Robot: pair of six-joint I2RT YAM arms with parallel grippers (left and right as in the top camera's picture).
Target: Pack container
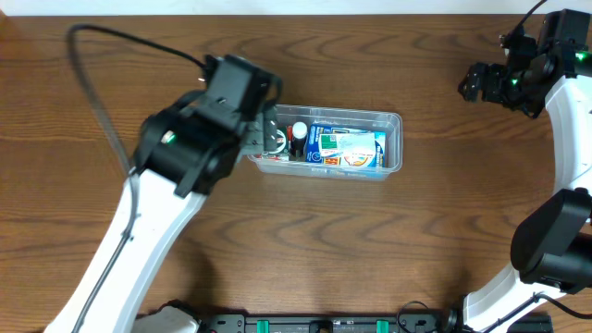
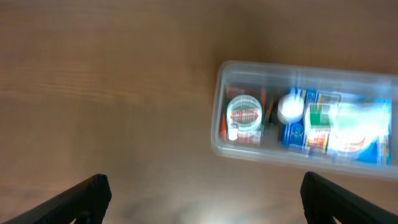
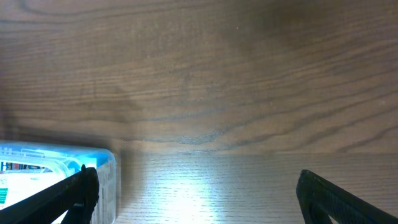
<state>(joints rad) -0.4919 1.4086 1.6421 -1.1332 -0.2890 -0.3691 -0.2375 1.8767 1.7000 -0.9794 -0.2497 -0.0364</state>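
Note:
The container [image 1: 394, 139] is a clear plastic tub lying lengthwise at the table's middle. Inside it lie a blue-and-white carton [image 1: 347, 146] and some small items [image 1: 297, 135] at the left end. In the left wrist view the container [image 2: 219, 137] sits to the upper right, blurred, with a round-lidded pack [image 2: 244, 114], a white cap [image 2: 290, 107] and the carton [image 2: 354, 127] inside. My left gripper [image 2: 205, 194] is open above bare wood beside the tub's left end. My right gripper [image 3: 196, 196] is open and empty over bare table, with the container's corner [image 3: 107, 169] at its left finger.
The left arm [image 1: 190, 148] reaches diagonally from the front edge and covers the tub's left end from above. The right gripper [image 1: 474, 85] hangs at the far right, away from the tub. Brown wooden tabletop [image 1: 305, 240] lies all round.

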